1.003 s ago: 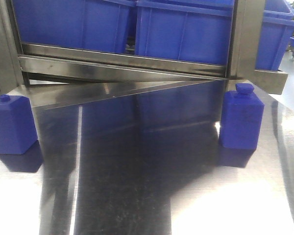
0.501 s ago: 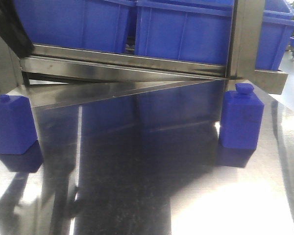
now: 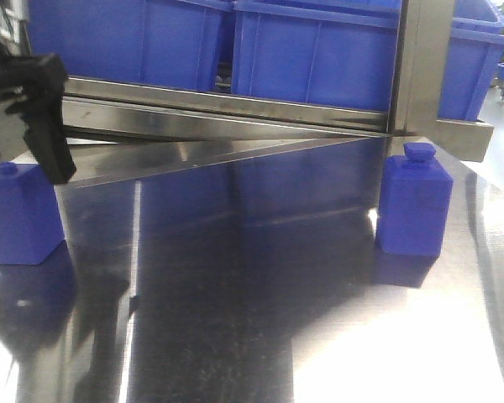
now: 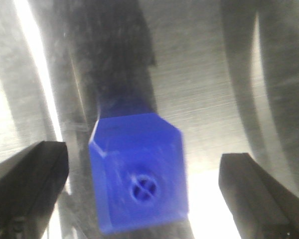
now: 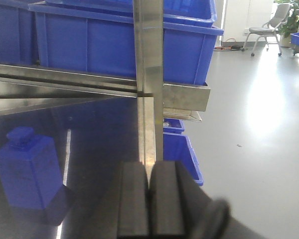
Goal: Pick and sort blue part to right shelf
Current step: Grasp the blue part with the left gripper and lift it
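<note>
Steel post (image 3: 420, 67) just behind right blue part (image 3: 413, 206); blue bins (image 3: 319, 59) above.

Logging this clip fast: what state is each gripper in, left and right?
Left gripper: open, over the blue part, not gripping it.
Right gripper: closed, holding nothing.

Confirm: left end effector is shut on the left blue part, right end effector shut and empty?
No. The left end effector is open: the left wrist view shows its fingers apart on both sides of the left blue part, not touching. Right end effector is shut and empty.
</note>
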Tool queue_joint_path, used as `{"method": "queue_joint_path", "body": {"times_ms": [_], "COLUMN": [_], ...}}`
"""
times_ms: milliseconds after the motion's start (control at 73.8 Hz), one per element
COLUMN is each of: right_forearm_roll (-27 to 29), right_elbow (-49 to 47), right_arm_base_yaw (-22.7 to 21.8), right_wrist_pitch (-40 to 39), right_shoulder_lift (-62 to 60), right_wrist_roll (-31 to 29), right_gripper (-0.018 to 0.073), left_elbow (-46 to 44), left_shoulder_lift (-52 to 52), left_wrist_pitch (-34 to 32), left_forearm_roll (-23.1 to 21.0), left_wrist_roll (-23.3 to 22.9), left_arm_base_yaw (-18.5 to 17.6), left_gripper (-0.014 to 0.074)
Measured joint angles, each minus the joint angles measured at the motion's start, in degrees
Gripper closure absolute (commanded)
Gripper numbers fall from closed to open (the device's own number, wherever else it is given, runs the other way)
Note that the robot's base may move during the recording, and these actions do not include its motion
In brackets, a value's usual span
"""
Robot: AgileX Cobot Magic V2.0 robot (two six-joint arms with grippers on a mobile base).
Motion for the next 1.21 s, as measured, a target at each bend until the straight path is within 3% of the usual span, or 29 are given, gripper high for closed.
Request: {"method": "queue_joint_path", "body": {"times_ms": [244, 569, 989, 1206], "right_forearm_roll": [0.0, 0.0, 0.0, 0.0], "right_elbow": [0.0, 0.0, 0.0, 0.0], "right_arm_base_yaw": [0.0, 0.0, 0.0, 0.0], "right_wrist_pitch": [0.0, 0.0, 0.0, 0.2], "right_shoulder_lift": [0.0, 0.0, 0.0, 0.0], "right_wrist_roll": [0.0, 0.0, 0.0, 0.0], "right_gripper": [0.0524, 0.0524, 0.0524, 0.0524], "left_elbow": [-0.1, -0.2, -2.3, 0.6], "left_shoulder_lift": [4.5, 5.1, 4.1, -8.9], "left_wrist_pitch": [0.7, 1.8, 3.9, -0.7], "left_forearm_roll": [0.1, 0.1, 0.2, 2.4], "left_wrist_roll": [-0.3, -0.4, -0.4, 0.0], "left_arm_base_yaw": [0.0, 0.0, 0.0, 0.0], "left_gripper": [-0.0008, 0.0281, 0.0293, 0.0293]}}
